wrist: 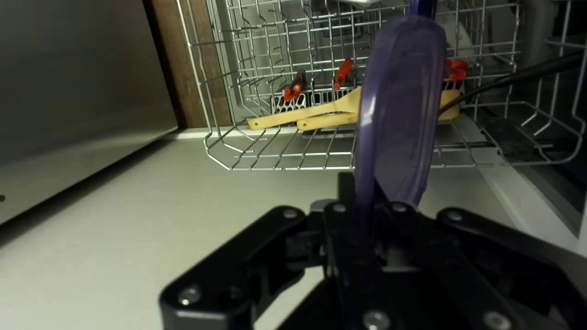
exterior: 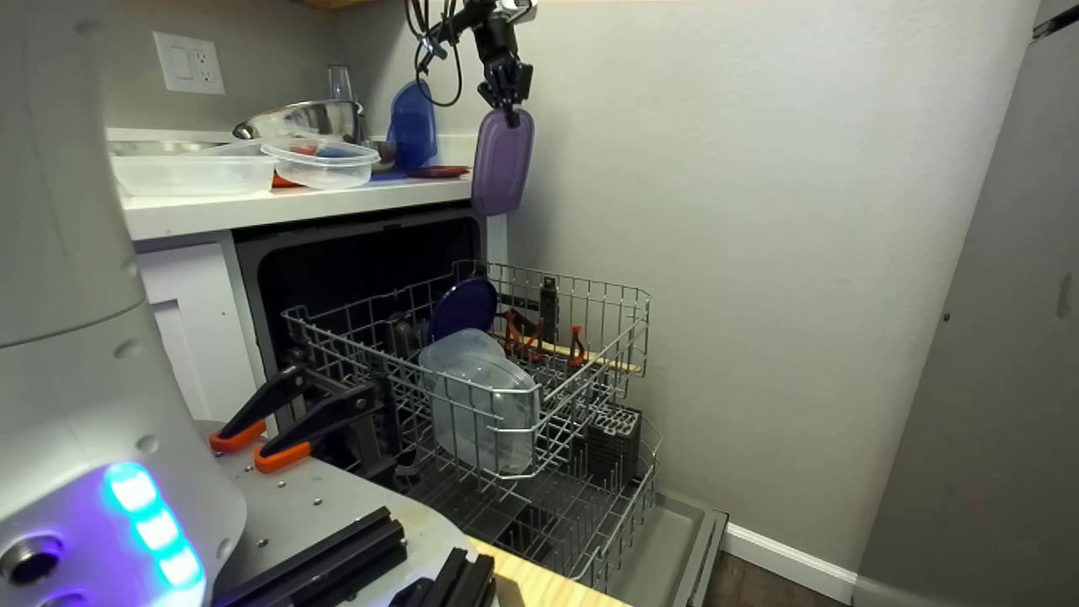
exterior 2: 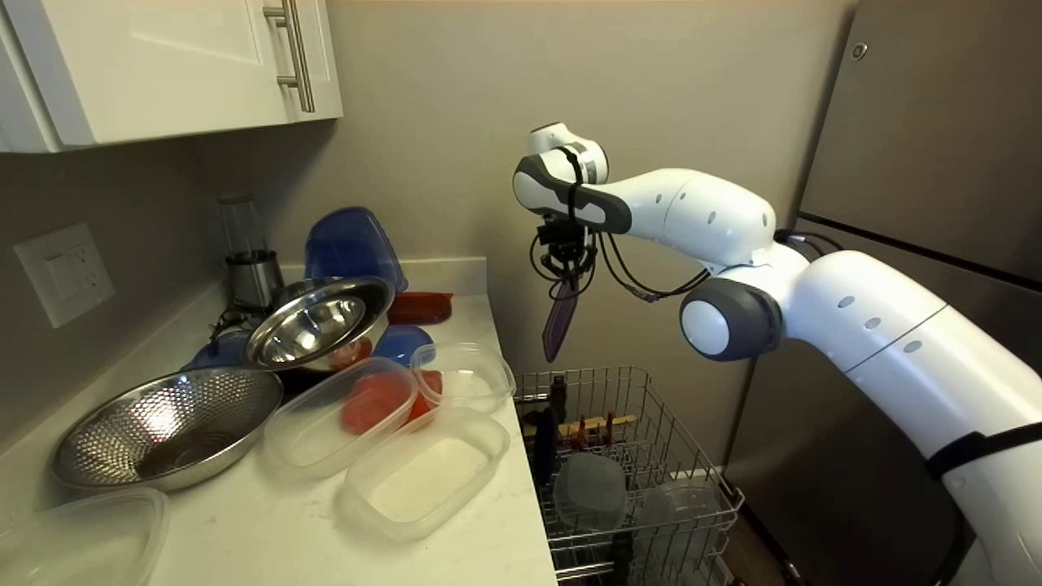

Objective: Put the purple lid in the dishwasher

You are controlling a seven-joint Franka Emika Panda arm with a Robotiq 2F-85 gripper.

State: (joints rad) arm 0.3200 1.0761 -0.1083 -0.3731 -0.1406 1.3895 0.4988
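The purple lid is already lifted, so by my judgement the first half of the task is done: the gripper pinches it by one edge, its jaws narrow. The lid hangs almost upright, slightly tilted, above the pulled-out upper rack of the dishwasher and does not touch it. What is left, I think, is to lower it into the rack and to release it. Inside the upper rack are a cloudy plastic container and wooden utensils. Higher than the upper rack, and beside it, is the white countertop, bearing a steel colander, steel mixing bowls and clear containers. The pale wall runs just beside the upper rack; the refrigerator stands across it from the countertop.
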